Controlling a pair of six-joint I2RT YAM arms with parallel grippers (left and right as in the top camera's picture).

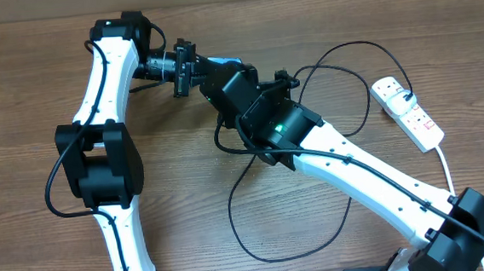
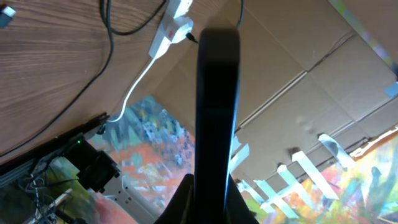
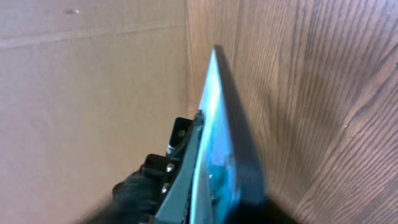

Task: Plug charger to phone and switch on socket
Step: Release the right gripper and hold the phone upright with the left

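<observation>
Phone pinched edge-on in left gripper | long axis roughly upright, meeting right gripper, grip unclear | charger at 4 o'clock

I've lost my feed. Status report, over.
Left claw shut on slim dark-edged phone, held edge-on. Right claw state unclear beside it. Thin black charger cable loose on table, white power strip at far right.

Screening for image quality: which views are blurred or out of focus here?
Overhead: sharp, evenly lit, socket crisp. Left wrist: the phone is a dark, soft silhouette filling the centre; table behind in focus. Right wrist: soft overall, phone edge blurred, worst near the bottom.
</observation>
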